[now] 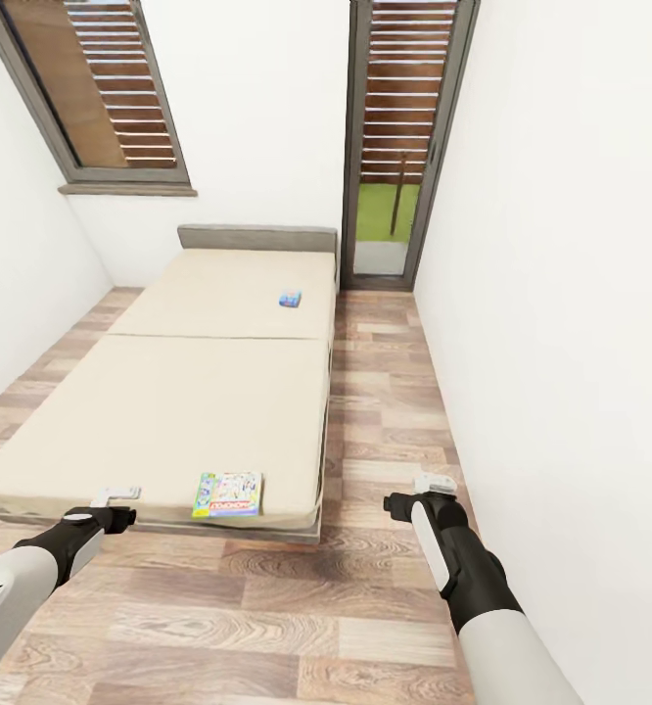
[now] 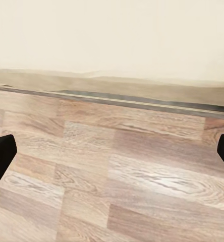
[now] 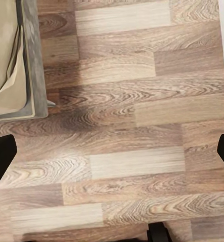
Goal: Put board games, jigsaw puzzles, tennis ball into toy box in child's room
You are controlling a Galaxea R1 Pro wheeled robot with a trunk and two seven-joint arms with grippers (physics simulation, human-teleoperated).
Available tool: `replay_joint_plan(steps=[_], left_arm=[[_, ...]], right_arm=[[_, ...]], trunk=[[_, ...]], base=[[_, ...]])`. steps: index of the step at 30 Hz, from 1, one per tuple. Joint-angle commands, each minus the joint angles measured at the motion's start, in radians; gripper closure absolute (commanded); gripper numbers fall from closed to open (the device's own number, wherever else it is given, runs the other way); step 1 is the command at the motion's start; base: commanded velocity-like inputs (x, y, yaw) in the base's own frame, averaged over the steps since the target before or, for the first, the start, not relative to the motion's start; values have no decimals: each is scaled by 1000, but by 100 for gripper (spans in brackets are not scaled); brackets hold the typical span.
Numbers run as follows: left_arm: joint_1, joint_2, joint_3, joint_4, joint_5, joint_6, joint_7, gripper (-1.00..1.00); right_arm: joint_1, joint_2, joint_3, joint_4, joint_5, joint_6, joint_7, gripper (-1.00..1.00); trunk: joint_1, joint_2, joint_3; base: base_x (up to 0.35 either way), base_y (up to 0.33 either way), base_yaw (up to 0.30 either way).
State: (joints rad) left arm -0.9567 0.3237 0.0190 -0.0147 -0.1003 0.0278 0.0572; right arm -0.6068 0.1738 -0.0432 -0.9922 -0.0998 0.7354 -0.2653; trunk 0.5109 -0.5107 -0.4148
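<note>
Now, with both claws wide apart and holding nothing, the robot should roll closer and reach for the flat colourful board game box (image 1: 228, 493) lying at the near edge of the long beige bed (image 1: 160, 411).

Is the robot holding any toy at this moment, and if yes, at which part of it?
Nothing is held. Both the left gripper and the right gripper are open over bare floor. The near board game lies untouched on the bed.
</note>
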Motion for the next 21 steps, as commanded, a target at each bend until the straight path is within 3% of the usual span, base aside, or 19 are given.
replay_joint_plan(steps=[1, 21], left_arm=[[0, 0, 2, -1, -10, 3, 3, -100], [1, -1, 2, -1, -10, 3, 3, -100]], right_arm=[[-1, 1, -1, -1, -11, 2, -8, -100], [-1, 1, -2, 0, -11, 2, -8, -100]], trunk=[[0, -1, 0], [0, -1, 34]], base=[[0, 0, 0], [0, 0, 0]])
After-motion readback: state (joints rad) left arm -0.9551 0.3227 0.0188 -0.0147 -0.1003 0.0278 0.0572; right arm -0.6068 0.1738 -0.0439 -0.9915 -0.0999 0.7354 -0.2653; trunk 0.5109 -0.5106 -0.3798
